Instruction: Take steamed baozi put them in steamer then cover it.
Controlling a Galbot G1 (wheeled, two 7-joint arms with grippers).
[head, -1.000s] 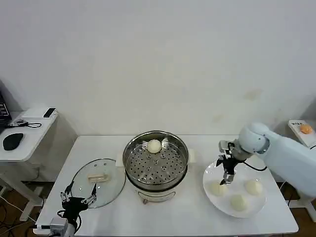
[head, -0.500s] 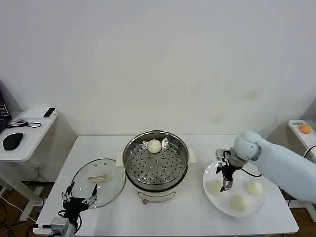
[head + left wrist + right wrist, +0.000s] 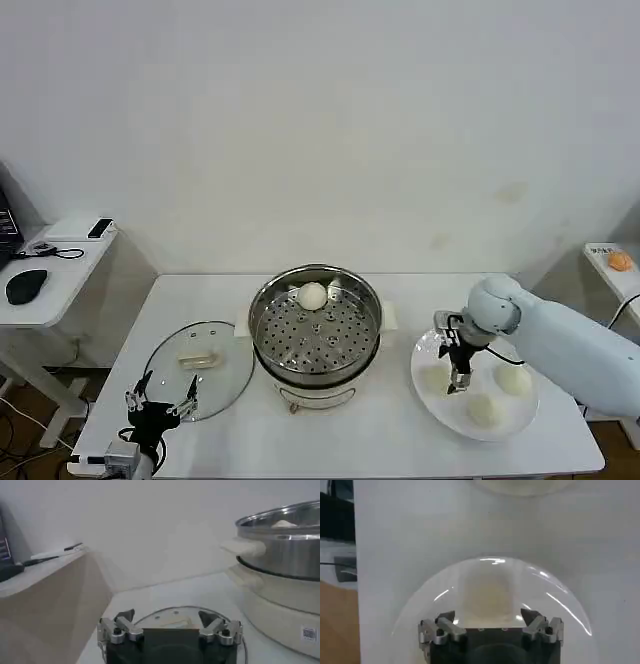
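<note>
We see a white table carrying three things directly: a glass lid lying flat toward its left end, a steel steamer standing in the middle, and a white plate near its right end.

Before me stands a white table against a plain white wall, evenly lit. Off the table's left edge I note a white side desk carrying a black mouse. Off its right edge, a small shelf holds an orange object.
</note>
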